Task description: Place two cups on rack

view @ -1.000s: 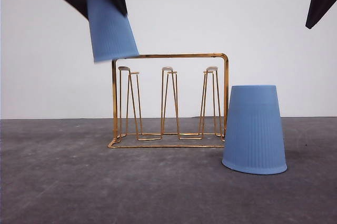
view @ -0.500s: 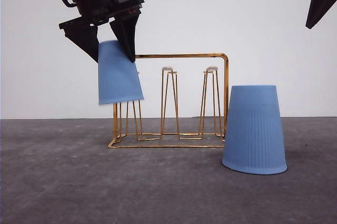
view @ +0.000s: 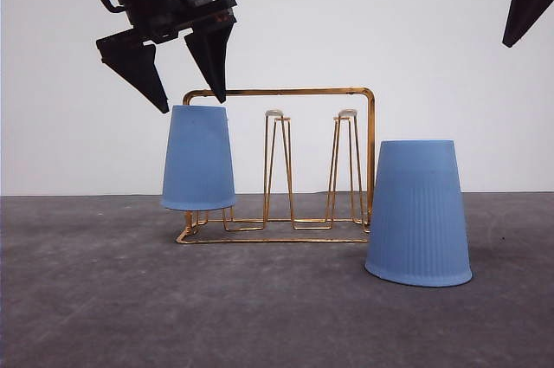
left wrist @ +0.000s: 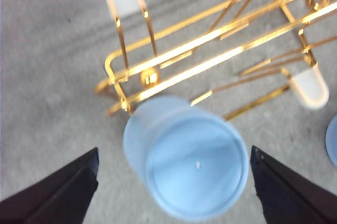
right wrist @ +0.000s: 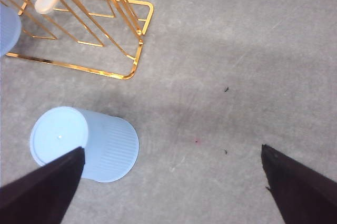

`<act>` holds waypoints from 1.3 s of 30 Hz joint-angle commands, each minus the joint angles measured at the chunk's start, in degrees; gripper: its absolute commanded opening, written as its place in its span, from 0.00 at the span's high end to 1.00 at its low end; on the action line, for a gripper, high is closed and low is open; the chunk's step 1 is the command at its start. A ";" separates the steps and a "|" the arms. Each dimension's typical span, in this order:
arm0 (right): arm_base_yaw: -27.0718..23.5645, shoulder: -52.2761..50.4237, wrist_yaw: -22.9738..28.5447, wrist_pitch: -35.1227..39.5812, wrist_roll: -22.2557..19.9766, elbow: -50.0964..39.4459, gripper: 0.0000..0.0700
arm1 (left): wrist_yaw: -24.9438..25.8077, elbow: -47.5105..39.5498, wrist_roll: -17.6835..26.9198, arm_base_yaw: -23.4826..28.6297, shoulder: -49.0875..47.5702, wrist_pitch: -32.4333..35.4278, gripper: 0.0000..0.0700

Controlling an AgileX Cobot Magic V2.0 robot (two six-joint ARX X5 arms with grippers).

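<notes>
Front view, rack (view: pixel 286 91): we see its gold frame standing on the table (view: pixel 86 316), pegs up to carry inverted cups.
Second cup (view: pixel 419 212): we judge it next, mouth-down just beside the rack's right end.
First cup (view: pixel 199 158): hangs inverted over the leftmost peg, rim clear of the base.
Left gripper (view: pixel 177 74): released, spread wide above that cup.
Right gripper (right wrist: pixel 174 182): open, empty, above the second cup.

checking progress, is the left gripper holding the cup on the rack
No, in the front view the left gripper hangs open above the cup, which sits upside down over the rack's left peg, fingers clear of it.
</notes>
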 commanded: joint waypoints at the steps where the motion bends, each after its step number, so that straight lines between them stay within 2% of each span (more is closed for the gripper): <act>1: 0.09 0.39 -0.37 0.23 -0.81 0.85 0.01 | -0.04 2.99 0.44 -0.25 1.21 -1.30 0.21; 8: 2.81 0.47 -3.15 2.24 -0.51 0.85 0.01 | -0.61 11.94 1.10 -0.26 -0.31 -13.40 0.21; 12: 6.20 1.11 -3.11 3.53 0.23 0.85 0.02 | -4.49 12.22 1.19 0.62 -3.18 -19.39 0.21; 16: 9.83 3.32 -3.05 4.90 1.06 0.85 0.02 | -4.72 10.79 1.04 3.21 -6.70 -21.18 0.21; 22: 14.71 8.40 -1.35 7.56 1.70 0.85 0.02 | -4.65 3.10 1.09 8.08 -14.11 -20.04 0.21; 31: 18.59 15.02 0.47 9.38 1.56 0.85 0.02 | -2.25 -23.04 -0.19 12.41 -25.87 -8.24 0.21; 35: 19.18 17.49 0.46 9.94 1.42 0.85 0.02 | -1.45 -28.09 -0.91 12.50 -25.90 -7.33 0.21; 39: 20.27 20.20 0.45 10.47 1.25 0.85 0.02 | -1.46 -29.52 -1.20 12.50 -25.51 -6.71 0.21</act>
